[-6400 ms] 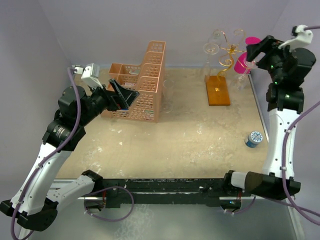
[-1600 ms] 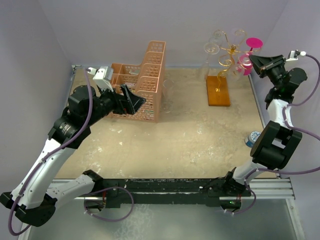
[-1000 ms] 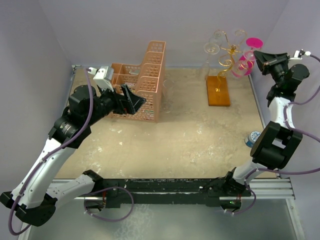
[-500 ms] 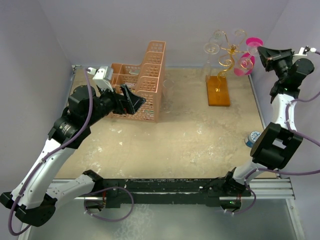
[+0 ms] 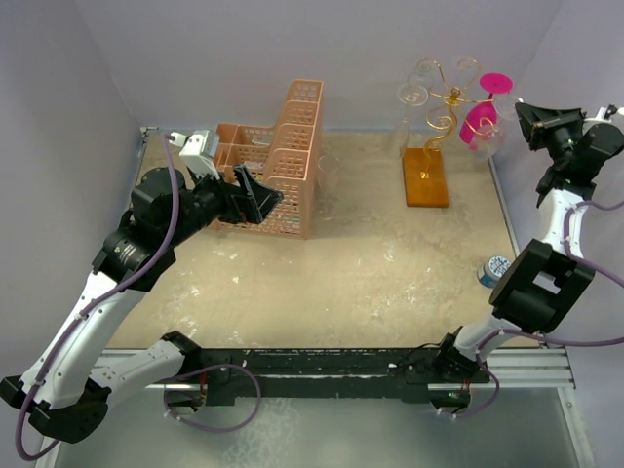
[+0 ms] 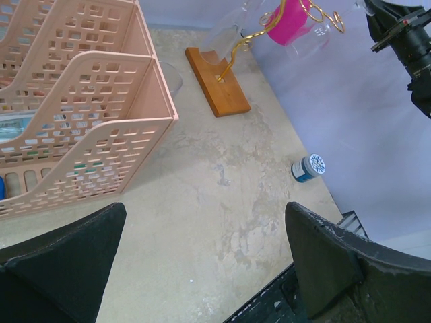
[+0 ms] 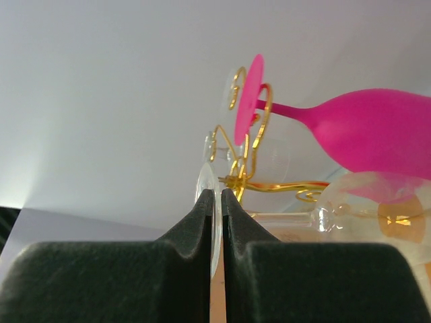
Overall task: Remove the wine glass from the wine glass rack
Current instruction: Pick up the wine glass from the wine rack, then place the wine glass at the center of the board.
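Observation:
The wine glass rack (image 5: 450, 97) is a gold wire stand on an orange base (image 5: 425, 176) at the back right. My right gripper (image 7: 215, 196) is shut on the flat foot of a clear wine glass (image 7: 384, 208), which hangs upside down beside the rack's right arm, its bowl (image 5: 495, 139) right of the rack. A pink wine glass (image 5: 478, 122) hangs on the rack (image 7: 269, 185) just behind it. Whether the clear glass touches the wire I cannot tell. My left gripper (image 6: 204, 210) hangs open and empty beside the peach basket (image 5: 278, 156).
Two more clear glasses (image 5: 416, 90) hang on the rack's left arms. A small blue-lidded jar (image 5: 497, 270) stands near the right edge. Close behind the rack and to its right stand the walls. A clear glass (image 6: 168, 75) stands by the basket (image 6: 74, 101).
My right gripper has drawn to the right, away from the rack's centre, with the clear glass's foot still pinched. The pink glass stays hanging. The left arm has not moved.

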Robot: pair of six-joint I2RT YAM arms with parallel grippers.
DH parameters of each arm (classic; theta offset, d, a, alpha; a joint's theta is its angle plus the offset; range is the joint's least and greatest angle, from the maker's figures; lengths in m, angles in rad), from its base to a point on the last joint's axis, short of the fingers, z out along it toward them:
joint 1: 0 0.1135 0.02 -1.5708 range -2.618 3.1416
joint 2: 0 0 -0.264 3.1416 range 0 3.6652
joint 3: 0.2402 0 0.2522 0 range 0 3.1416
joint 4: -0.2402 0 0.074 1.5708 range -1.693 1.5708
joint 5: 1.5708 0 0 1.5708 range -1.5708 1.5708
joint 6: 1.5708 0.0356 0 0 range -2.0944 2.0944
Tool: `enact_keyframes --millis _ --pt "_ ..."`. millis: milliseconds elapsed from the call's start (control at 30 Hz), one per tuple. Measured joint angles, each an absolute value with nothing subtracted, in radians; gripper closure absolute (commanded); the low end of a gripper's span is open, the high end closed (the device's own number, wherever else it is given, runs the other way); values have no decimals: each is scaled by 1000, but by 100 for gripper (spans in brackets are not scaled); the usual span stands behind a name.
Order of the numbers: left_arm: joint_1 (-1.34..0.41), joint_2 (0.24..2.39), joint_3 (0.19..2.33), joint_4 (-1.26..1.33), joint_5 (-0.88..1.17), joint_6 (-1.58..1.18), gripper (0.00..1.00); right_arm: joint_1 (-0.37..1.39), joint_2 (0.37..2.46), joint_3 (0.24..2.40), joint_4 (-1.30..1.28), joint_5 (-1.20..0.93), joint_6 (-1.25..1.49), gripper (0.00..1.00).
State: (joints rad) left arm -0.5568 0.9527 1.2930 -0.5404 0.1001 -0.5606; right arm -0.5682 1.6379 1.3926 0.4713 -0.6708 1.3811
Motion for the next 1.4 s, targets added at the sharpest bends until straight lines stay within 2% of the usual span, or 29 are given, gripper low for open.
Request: enact_keyframes --millis 267,533,700,967,1200,1400 --pt "-557 952 1293 -540 102 -566 1 -674 1522 1259 404 -701 1304 100" --pt "-557 957 1283 -511 158 -608 1 -682 1274 1086 316 -746 1157 100" --pt "-557 972 1269 -475 200 -651 1 -556 1143 1001 272 -790 1112 100" --pt "-557 985 1206 -348 259 -751 1 -220 1097 979 288 -879 1140 100" --pt "-536 1069 1180 -168 330 -873 0 -18 1071 961 461 -950 1317 100" --pt "-509 1115 1175 -5 371 -989 2 61 1102 1025 685 -1005 1499 100"
